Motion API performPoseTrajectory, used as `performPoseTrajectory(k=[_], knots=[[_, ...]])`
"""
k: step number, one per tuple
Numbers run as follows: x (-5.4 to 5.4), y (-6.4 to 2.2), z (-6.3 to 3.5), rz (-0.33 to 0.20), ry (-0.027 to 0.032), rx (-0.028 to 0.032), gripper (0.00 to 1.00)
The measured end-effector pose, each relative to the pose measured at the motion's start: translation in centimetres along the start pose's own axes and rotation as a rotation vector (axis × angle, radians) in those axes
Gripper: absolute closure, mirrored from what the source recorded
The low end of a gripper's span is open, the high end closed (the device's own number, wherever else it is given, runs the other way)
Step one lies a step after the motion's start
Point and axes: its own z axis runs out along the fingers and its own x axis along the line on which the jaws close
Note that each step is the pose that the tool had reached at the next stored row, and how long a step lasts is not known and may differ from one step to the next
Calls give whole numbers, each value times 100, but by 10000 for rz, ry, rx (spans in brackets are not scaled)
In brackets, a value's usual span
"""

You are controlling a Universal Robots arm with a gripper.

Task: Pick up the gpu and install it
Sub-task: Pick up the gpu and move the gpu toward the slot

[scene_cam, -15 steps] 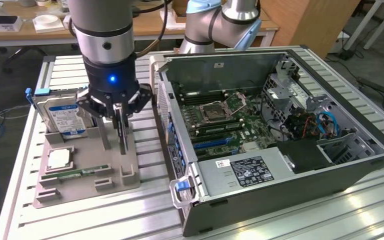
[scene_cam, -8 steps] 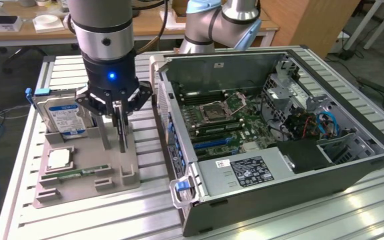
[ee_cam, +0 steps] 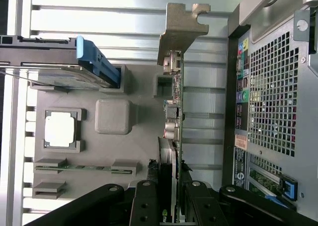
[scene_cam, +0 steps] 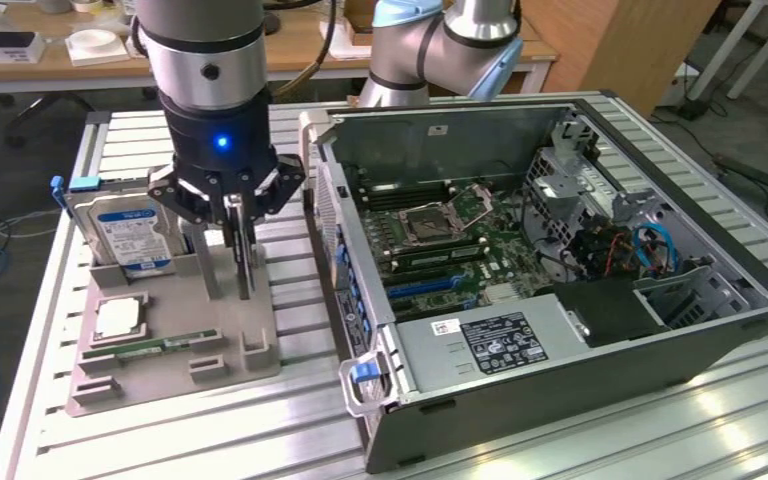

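The gpu (scene_cam: 241, 262) is a thin dark card held on edge above the grey holder (scene_cam: 171, 360), to the exterior view's left of the open computer case (scene_cam: 491, 410). In the wrist view I see the gpu (ee_cam: 177, 121) edge-on, with its pale metal bracket (ee_cam: 180, 27) at the far end. My gripper (scene_cam: 236, 238) comes down from above and straddles the card. Its black fingers (ee_cam: 145, 206) press against both faces of the card near the cooler, so the gripper (ee_cam: 170, 208) is shut on it. The card's lower edge looks raised above the holder.
The holder carries a silver hard drive (scene_cam: 124, 232) with a blue label, a CPU chip (scene_cam: 117, 318) and a green memory stick (scene_cam: 160, 345). The case's motherboard (scene_cam: 444, 235) lies exposed. A second arm (scene_cam: 424, 50) stands behind the case. The case's rear panel (ee_cam: 271, 97) is close beside the card.
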Motion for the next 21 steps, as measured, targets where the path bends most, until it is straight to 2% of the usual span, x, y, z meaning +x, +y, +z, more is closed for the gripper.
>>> performPoseTrajectory(k=[15, 16, 17, 21], knots=[[2, 14, -160, -3, -3, -178, 74], [3, 20, -232, -3, -6, -268, 74], [3, 23, -274, -5, -7, -330, 74], [4, 27, -318, -6, -8, -400, 74]])
